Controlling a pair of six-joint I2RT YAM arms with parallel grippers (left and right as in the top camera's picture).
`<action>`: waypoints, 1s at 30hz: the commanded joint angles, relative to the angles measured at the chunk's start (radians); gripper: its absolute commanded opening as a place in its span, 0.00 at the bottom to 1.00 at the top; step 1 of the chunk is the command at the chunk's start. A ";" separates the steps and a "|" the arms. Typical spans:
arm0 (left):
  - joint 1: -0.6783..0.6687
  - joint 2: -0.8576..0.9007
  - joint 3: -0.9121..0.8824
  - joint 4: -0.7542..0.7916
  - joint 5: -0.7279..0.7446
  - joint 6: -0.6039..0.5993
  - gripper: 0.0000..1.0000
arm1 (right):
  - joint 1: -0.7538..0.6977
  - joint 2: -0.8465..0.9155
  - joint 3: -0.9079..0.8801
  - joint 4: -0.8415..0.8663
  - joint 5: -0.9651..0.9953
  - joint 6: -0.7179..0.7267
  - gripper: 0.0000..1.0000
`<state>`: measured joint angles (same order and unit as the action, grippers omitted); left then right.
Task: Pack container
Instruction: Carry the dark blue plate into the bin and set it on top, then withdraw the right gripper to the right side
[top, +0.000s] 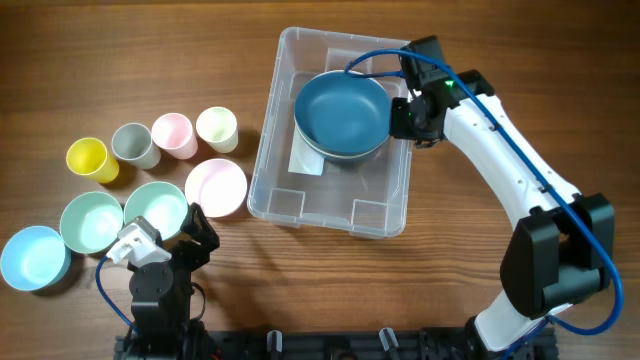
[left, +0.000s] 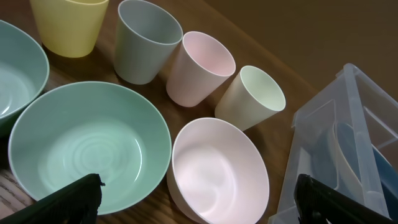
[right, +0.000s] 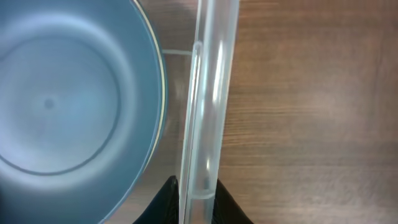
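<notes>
My right arm (top: 505, 165) reaches from the lower right of the overhead frame, bent at the elbow, to the right wall of the container (top: 263, 140). The right fingers (right: 163, 202) straddle that clear wall; I cannot tell if they pinch it. The left arm (top: 155, 285) sits folded at lower left, and the left fingers (left: 68, 199) are spread wide, holding nothing. The container is see-through plastic with rounded corners, at upper centre on the wood-grain counter (top: 400, 290). A smooth, round dark blue bowl (top: 340, 112) lies inside it. Matte pastel cups (top: 173, 135) stand to its left.
</notes>
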<state>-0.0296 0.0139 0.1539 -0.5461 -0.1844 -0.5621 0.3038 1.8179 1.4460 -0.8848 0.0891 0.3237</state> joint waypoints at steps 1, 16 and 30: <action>0.008 -0.007 -0.006 0.003 0.009 0.008 1.00 | -0.001 -0.015 -0.006 0.016 -0.035 -0.092 0.16; 0.008 -0.007 -0.006 0.003 0.009 0.008 1.00 | -0.014 -0.053 -0.003 0.050 -0.061 -0.117 0.24; 0.008 -0.007 -0.006 0.003 0.009 0.008 1.00 | -0.227 -0.461 0.007 -0.033 0.057 0.386 1.00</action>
<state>-0.0296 0.0139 0.1539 -0.5457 -0.1844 -0.5621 0.1234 1.3655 1.4448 -0.9192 0.0956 0.6083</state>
